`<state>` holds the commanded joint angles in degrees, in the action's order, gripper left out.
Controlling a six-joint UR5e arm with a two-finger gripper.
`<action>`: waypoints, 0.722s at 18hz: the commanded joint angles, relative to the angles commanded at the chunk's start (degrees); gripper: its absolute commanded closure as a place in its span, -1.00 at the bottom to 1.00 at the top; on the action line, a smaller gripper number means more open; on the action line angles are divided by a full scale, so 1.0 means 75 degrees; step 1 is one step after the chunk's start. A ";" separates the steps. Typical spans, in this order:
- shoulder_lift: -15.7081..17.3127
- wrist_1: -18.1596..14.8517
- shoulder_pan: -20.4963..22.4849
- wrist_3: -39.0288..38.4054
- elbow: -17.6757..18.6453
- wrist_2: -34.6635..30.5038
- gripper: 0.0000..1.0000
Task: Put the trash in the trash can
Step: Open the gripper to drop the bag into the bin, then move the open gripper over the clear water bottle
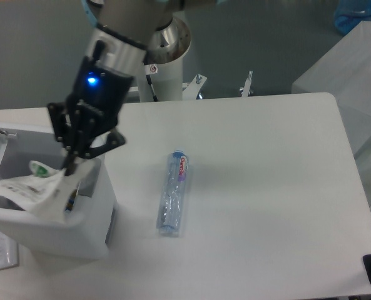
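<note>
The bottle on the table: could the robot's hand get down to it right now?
Probably not yet. The bottle lies in the open with nothing over it, but the hand is shut on the wrapper above the trash can and must drop that first.

The arm (119, 37) is grey metal tube with a pale blue cap at the top edge. Its wrist is a silver-white band over a dark grey cylinder carrying a small glowing blue light. The claw (71, 164) is black, with angular linkages and two thin dark fingers (68, 161). Behind it stands a white round base column (163, 62) with a black cable and a small red-marked label.
</note>
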<state>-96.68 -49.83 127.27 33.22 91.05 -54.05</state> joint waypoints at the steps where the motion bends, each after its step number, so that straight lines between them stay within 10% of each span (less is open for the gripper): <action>1: 0.0000 0.0012 -0.0024 0.0012 0.0059 0.0000 0.29; 4: -0.0035 0.0012 -0.0024 0.0210 0.0024 -0.0012 -0.97; 13: -0.0408 0.0012 0.0993 0.0211 -0.0397 0.0000 -1.00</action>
<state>-99.74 -49.75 134.72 34.81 88.07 -54.05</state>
